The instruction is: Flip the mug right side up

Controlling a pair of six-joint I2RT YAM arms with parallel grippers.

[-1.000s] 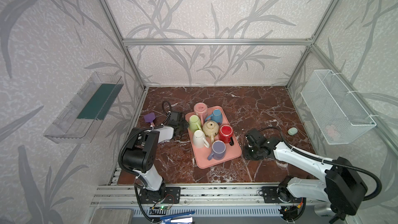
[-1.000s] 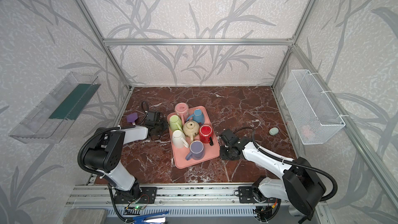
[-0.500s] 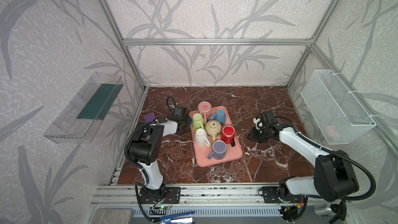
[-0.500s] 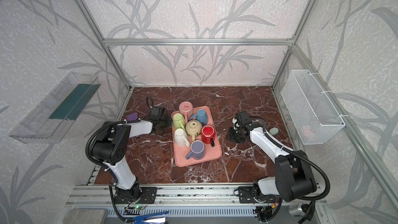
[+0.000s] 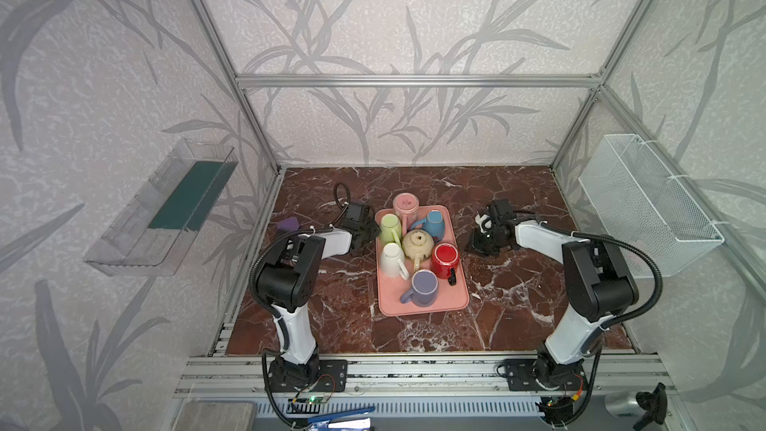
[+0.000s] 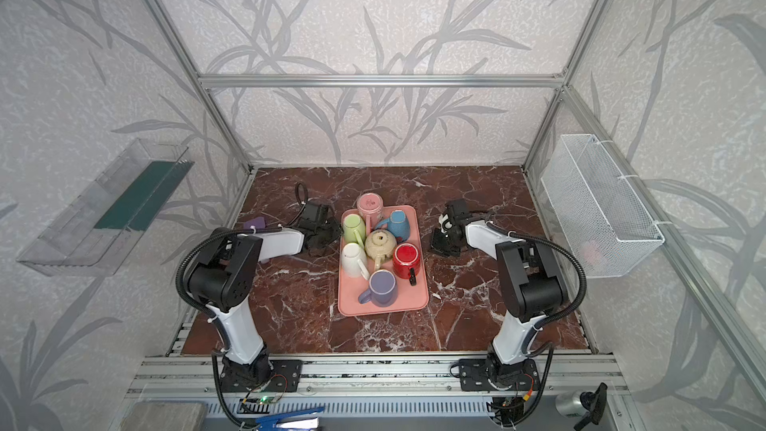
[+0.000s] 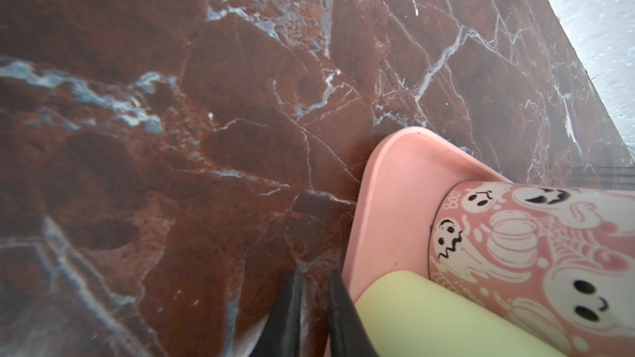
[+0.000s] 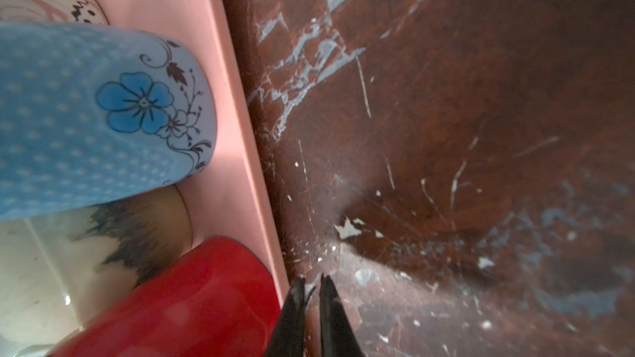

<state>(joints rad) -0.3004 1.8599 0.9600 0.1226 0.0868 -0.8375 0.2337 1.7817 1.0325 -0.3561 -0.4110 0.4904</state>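
Several mugs crowd a pink tray (image 5: 418,310) (image 6: 385,304). A pink ghost mug (image 5: 405,203) (image 7: 532,252) and a red mug (image 5: 445,257) (image 8: 189,303) stand bottom up. A green mug (image 5: 389,225) (image 7: 429,317), blue mug (image 5: 435,223) (image 8: 86,115), beige mug (image 5: 418,242), white mug (image 5: 391,259) and purple mug (image 5: 423,287) sit among them. My left gripper (image 5: 369,234) (image 7: 314,276) hangs low at the tray's left edge beside the green mug, shut and empty. My right gripper (image 5: 476,242) (image 8: 312,279) is just off the tray's right edge by the red mug, shut and empty.
A small purple object (image 5: 288,223) lies near the left wall behind my left arm. A white wire basket (image 5: 646,205) hangs on the right wall and a clear shelf (image 5: 166,209) on the left wall. Dark red marble table surrounds the tray.
Both grippers have closed further. The left gripper has moved right, up to the tray's edge. The right gripper has moved from the tray's front right corner toward the back.
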